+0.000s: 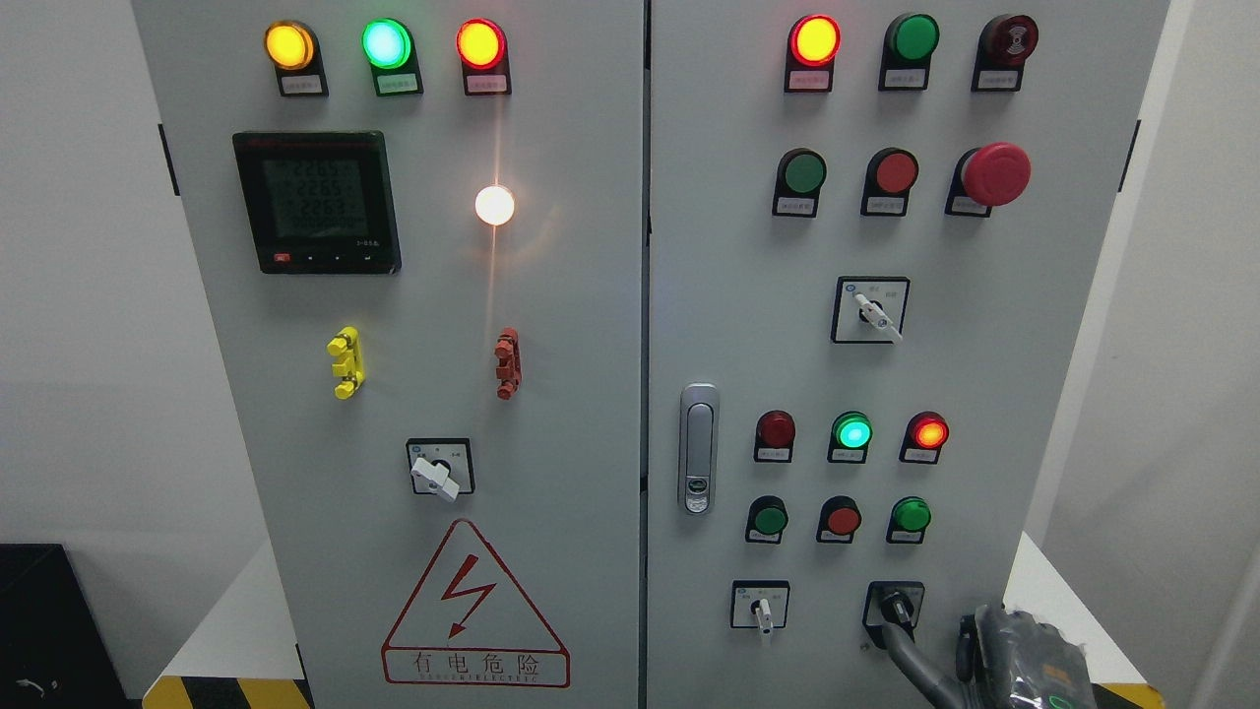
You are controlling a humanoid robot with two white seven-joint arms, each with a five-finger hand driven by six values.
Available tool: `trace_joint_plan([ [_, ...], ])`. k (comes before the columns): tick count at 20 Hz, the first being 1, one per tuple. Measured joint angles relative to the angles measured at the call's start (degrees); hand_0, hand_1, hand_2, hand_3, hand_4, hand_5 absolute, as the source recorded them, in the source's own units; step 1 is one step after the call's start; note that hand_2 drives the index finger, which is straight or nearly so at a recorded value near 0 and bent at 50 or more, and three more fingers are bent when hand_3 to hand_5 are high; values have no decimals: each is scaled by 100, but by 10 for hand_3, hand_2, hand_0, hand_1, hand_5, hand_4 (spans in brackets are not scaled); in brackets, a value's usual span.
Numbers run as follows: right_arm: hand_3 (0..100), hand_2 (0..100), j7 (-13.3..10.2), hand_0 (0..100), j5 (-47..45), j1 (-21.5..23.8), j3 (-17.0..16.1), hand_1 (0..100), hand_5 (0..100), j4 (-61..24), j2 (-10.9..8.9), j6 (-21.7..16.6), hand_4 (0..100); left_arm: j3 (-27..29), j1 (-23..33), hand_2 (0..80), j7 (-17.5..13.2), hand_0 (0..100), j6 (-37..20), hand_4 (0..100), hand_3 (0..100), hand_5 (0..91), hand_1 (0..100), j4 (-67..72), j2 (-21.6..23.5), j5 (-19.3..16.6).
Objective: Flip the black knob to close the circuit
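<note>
Touching one black knob [894, 603], right hand [911, 645]

The black knob [894, 609] is crowded from below-right by the right hand [970, 655]; left of it, bare panel is left before the white-handled switch [761, 609].

Plain white walls [89, 345] — black box [44, 620] lower left.

Cabinet [551, 295] pale grey. Top-left lamps [385, 43] amber, green, red. Mushroom button [995, 173] red. Warning triangle [474, 606] red-outlined. Knob [894, 606] black. Floor tape [226, 691] yellow-black striped.
</note>
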Motion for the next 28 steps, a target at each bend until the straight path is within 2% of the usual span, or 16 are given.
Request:
trace_joint_plan([
  [6,1000,871,-181,0,-223,103,80,0,890,-12,2,0,881,0,0,0,0,120,0,0,0,0,556,0,0,0],
  [12,1000,838,-340,0,-544,293,-62,0,861,-110,4,-28,876,0,0,0,-1,120,0,0,0,0,556,0,0,1],
  [19,992,793,-445,0,-1042,498,308,0,788,-244,5,-36,848,0,0,0,-2,120,0,0,0,0,556,0,1,0],
  [24,974,750,-757,0,-1478,726,517,1,761,-378,3,-36,835,0,0,0,-3,120,0,0,0,0,556,0,1,0],
  [27,887,655,-948,0,-1763,922,613,12,691,-477,0,-36,779,0,0,0,-3,120,0,0,0,0,556,0,1,0],
  [28,840,596,-995,0,-1881,1010,635,19,656,-508,-1,-36,733,0,0,0,-3,120,0,0,0,0,556,0,1,0],
])
